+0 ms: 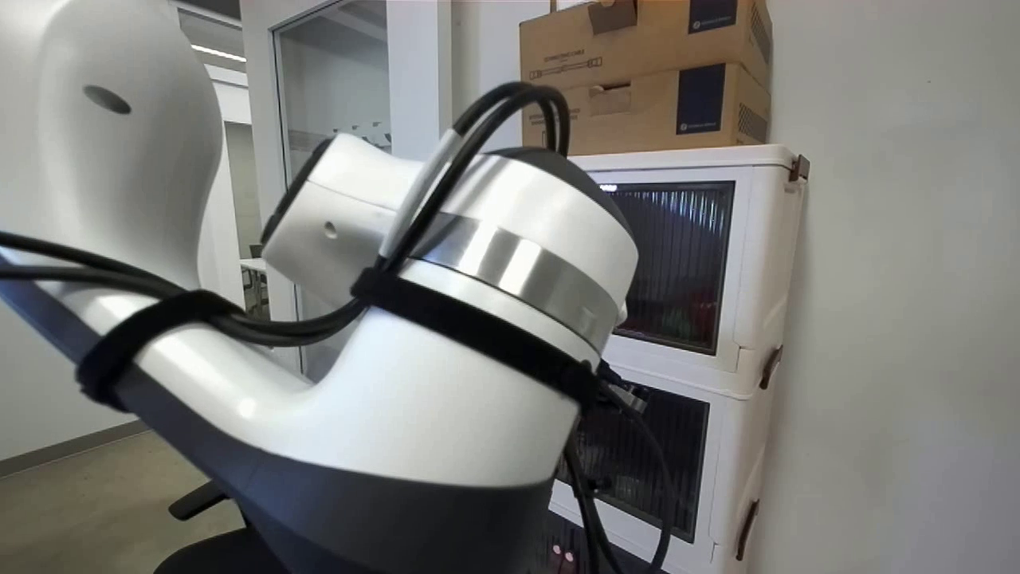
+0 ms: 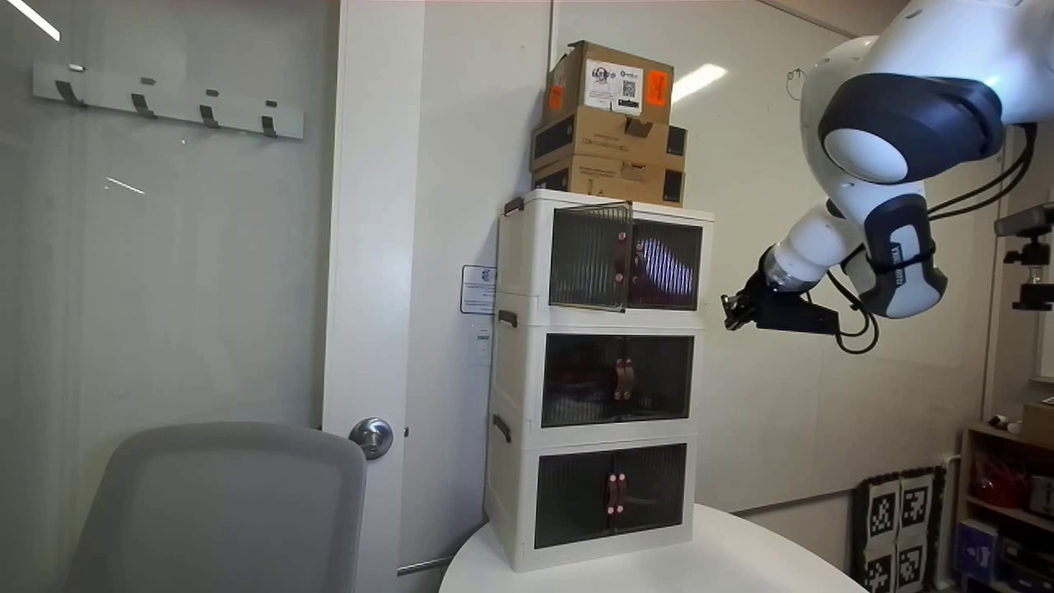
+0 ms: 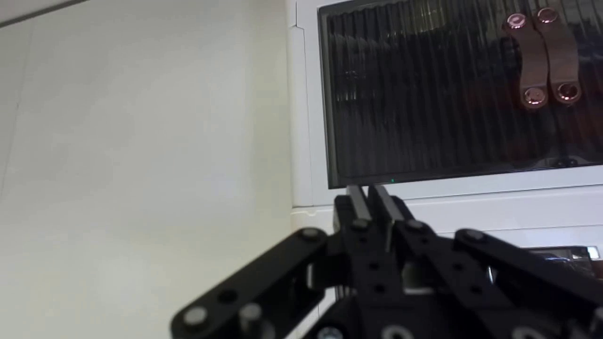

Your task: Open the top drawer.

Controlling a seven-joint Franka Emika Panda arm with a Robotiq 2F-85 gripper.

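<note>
In an exterior view we locate the top drawer (image 2: 650, 272) as the uppermost tier of the white cabinet (image 2: 605, 435) on the tabletop (image 2: 741, 556), its left-hand front panel (image 2: 586, 259) ajar. We find the robot arm (image 2: 910, 123) at right, its jaws apart from the cabinet. In the wrist view we observe the jaws nearly together

Top drawer (image 1: 677, 271) partly hidden by arm (image 1: 462, 383) in an exterior view, grey chair (image 2: 222, 511) cut off below
</note>
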